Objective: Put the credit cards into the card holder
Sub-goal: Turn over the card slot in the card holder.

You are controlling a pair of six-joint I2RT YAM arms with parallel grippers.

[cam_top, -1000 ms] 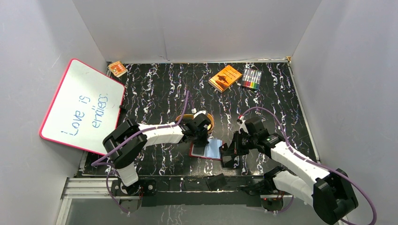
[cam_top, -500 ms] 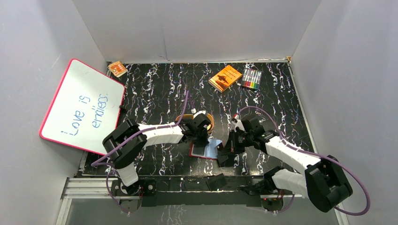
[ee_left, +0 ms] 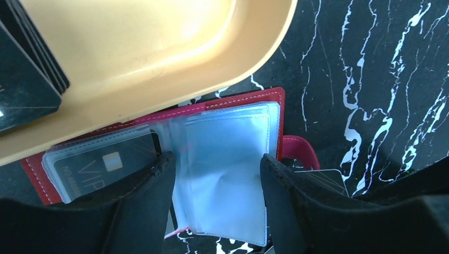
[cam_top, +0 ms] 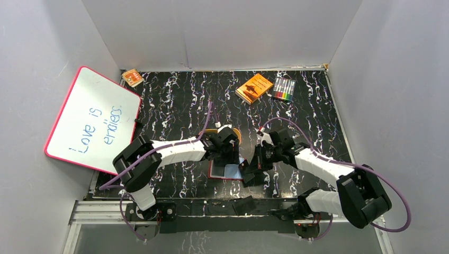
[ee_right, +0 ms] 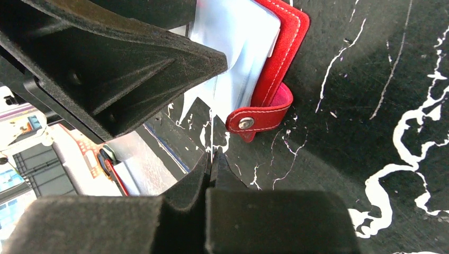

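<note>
Between the spread fingers of the left gripper (ee_left: 216,165), the open card holder (ee_left: 233,135); beside it, the right gripper (ee_right: 210,165) clamped on a credit card (ee_left: 320,179).

Same kit on both sides here, left arm (cam_top: 180,151) and right arm (cam_top: 319,165): glossy white shells between chunky black rounded joints, a purple cable (cam_top: 210,115) looping off each, and matte black, grainy-faced fingers (ee_left: 138,211) up front.
</note>
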